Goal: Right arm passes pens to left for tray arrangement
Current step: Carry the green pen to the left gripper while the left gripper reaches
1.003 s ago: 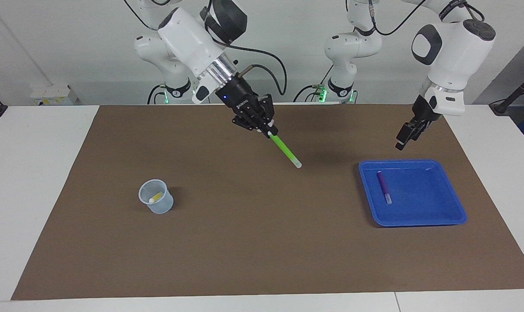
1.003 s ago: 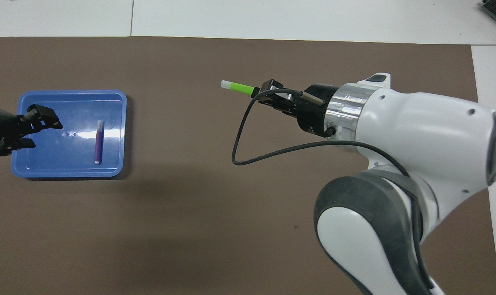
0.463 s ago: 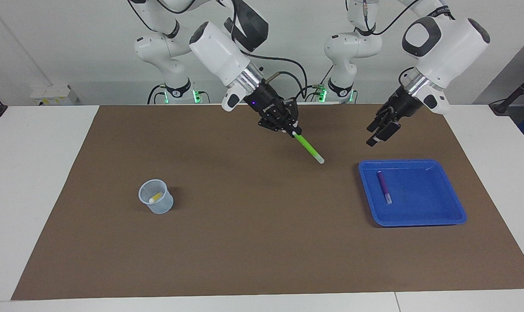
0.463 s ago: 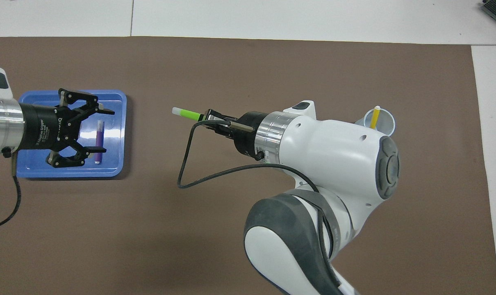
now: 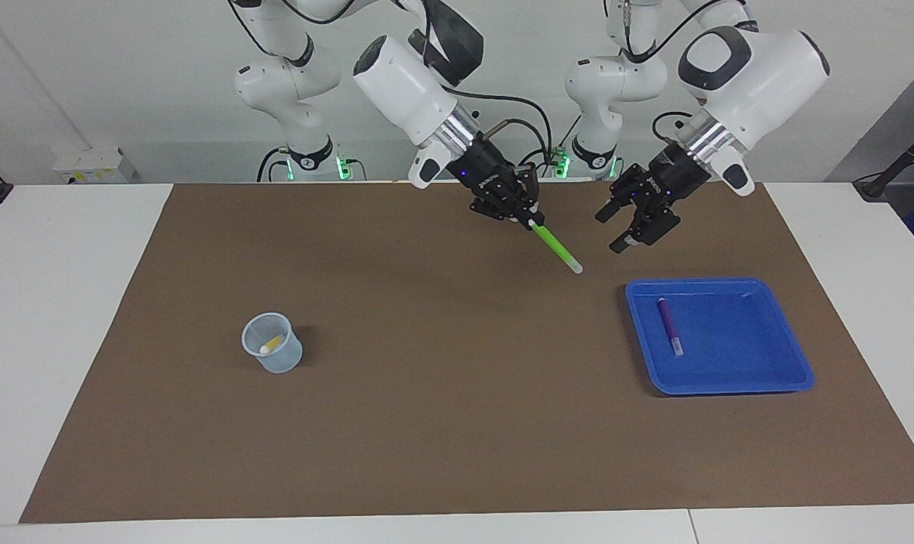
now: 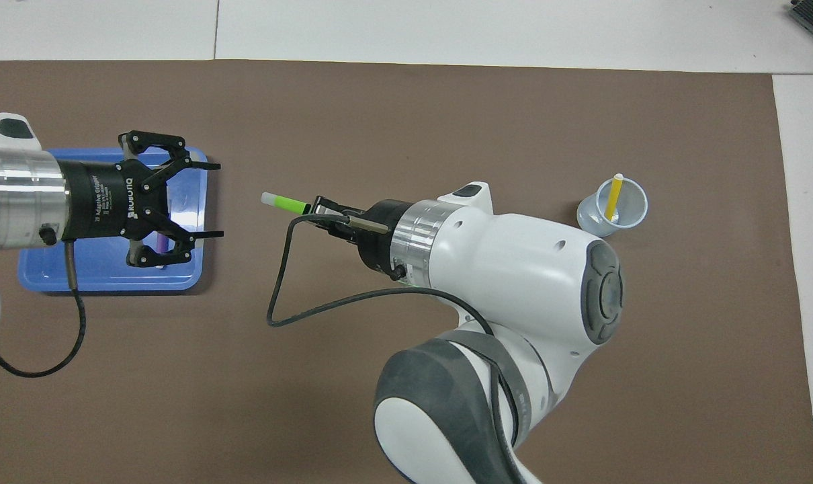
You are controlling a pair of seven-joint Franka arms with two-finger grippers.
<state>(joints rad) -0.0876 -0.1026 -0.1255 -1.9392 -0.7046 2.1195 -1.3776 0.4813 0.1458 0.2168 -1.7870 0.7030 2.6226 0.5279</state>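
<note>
In the upper middle of the facing view, the green pen (image 5: 556, 246) is pinched at its upper end by the right gripper (image 5: 529, 221), whose fingertips are pressed together on it. The pen's long axis is slanted down toward the lower right of that frame, its pale end free and aimed at the left gripper (image 5: 625, 230). That gripper is held with its fingers spread wide, just to the right of the pale tip and apart from it; in the overhead view its open mouth (image 6: 205, 199) is turned toward the tip, with bare mat between them. The handover is judged to turn on this gap being closed along the pen's axis. The purple pen (image 5: 670, 326) is laid in the blue tray (image 5: 767, 378) at the right of the facing view, below the left gripper; the yellow pen (image 6: 613, 197) is stood in the small cup (image 6: 598, 222).
</note>
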